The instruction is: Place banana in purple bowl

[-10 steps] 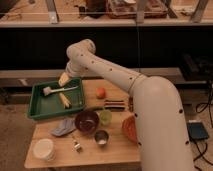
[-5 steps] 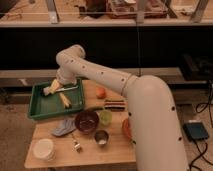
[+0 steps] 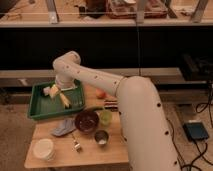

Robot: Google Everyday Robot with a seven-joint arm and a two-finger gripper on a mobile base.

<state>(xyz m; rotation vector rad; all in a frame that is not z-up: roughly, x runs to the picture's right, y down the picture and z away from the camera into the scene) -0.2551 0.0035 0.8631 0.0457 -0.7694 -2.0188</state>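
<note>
The banana [image 3: 65, 100] is small and yellow and lies in the green tray [image 3: 40, 111] at the table's left. My gripper [image 3: 54, 91], with a pale yellowish tip, is low over the tray, right at the banana's upper left end. Whether it touches the banana I cannot tell. The purple bowl [image 3: 86, 121] stands on the table just in front of the tray's right corner and looks empty. My white arm reaches from the right across the table's back to the tray.
A light-green cup [image 3: 105, 117] stands right of the purple bowl, and a metal cup [image 3: 101, 137] in front of it. An orange fruit [image 3: 101, 94] lies right of the tray. A blue cloth [image 3: 64, 127] and a white container [image 3: 43, 148] sit at front left. My arm covers the table's right side.
My arm has swung left and down, bringing the gripper from above the tray's back edge to the banana. The arm's bulk now hides the orange bowl on the right.
</note>
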